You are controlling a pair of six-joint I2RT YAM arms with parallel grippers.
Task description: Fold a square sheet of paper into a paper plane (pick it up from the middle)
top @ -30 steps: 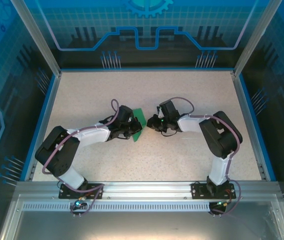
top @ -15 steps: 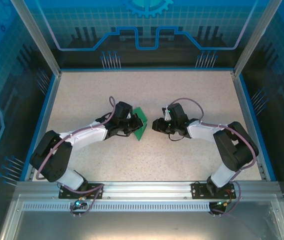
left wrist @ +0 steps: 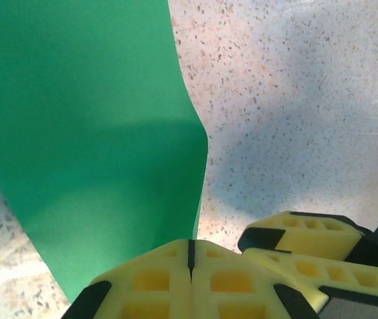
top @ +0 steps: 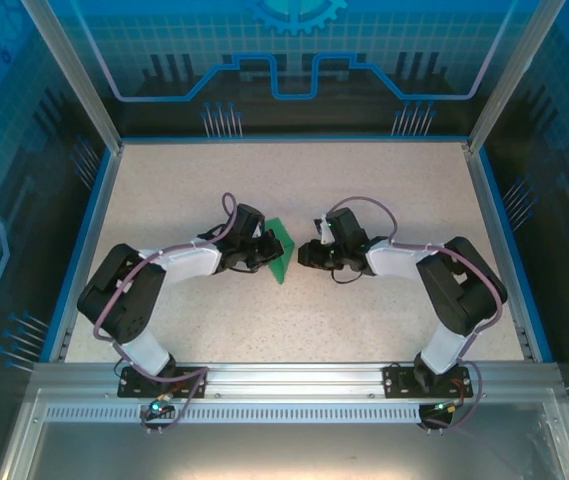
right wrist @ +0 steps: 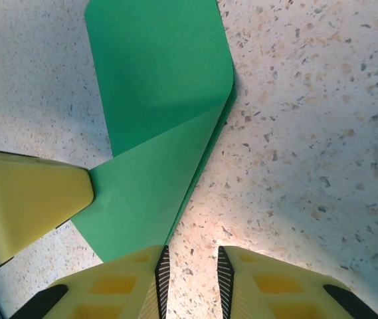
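1. The sheet [top: 280,250] sits at the tip of the left gripper [top: 262,252]. It is partly folded, with one flap curled over the layer below, and the bend is round, not creased.
2. The left gripper's pads meet in a tight seam and the sheet's edge runs into that seam, so I judge it clamped on the sheet.
3. The right gripper [top: 306,254] faces the left gripper from just across the sheet. Its jaws stand a narrow slit apart with bare table [top: 384,190] showing between them, and they grip nothing.
4. The step in hand looks like turning the curled flap into a crease.
   - Hold the left gripper's clamp firm so the layers cannot slide.
   - Bring the right gripper's fingers down onto the round bend, starting near the left gripper.
   - Press along the bend away from the clamp, and only once the flap's edges line up. Thin paper buckles if it is pushed sideways.
5. What each view adds:
   - The top view shows both arms meeting at the sheet, but not the jaws.
   - The left wrist view shows the closed seam, though the fold is hard to read there.
   - The right wrist view shows the two layers, the round bend, and the slit between that gripper's fingers.
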